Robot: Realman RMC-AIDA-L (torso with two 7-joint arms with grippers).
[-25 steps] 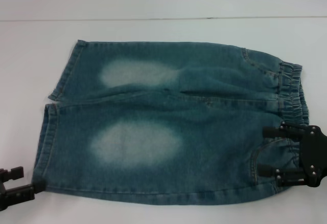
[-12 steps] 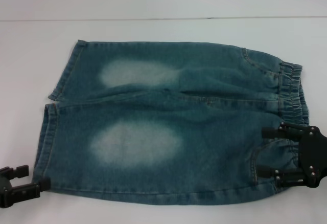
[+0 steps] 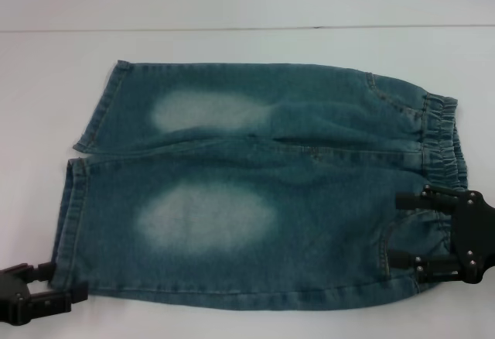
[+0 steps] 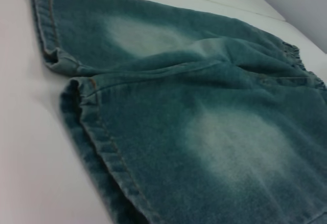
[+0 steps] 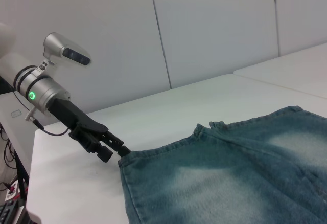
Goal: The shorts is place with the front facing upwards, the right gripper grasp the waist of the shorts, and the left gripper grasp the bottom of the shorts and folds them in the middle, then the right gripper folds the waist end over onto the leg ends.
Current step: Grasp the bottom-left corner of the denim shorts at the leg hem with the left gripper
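The blue-green denim shorts [image 3: 255, 192] lie flat, front up, with pale patches on both thighs. The gathered waist [image 3: 441, 134] is at the right and the bottom of the shorts, the two leg ends [image 3: 73, 215], is at the left. My left gripper [image 3: 62, 283] stands open at the near hem corner, one finger on each side of the edge. The right wrist view shows the left gripper [image 5: 118, 150] touching that corner of the shorts [image 5: 230, 178]. The left wrist view looks along the hems [image 4: 97, 137]. My right gripper [image 3: 396, 228] is open over the near part of the waistband.
The shorts rest on a white table [image 3: 232, 45] with a seam line running across behind them. Bare tabletop lies beyond the shorts and to their left. White wall panels [image 5: 214, 29] stand behind the table's far side.
My left gripper has slid right and slightly toward the near edge, so its fingers now reach the near hem corner. The right gripper and the shorts have not moved.
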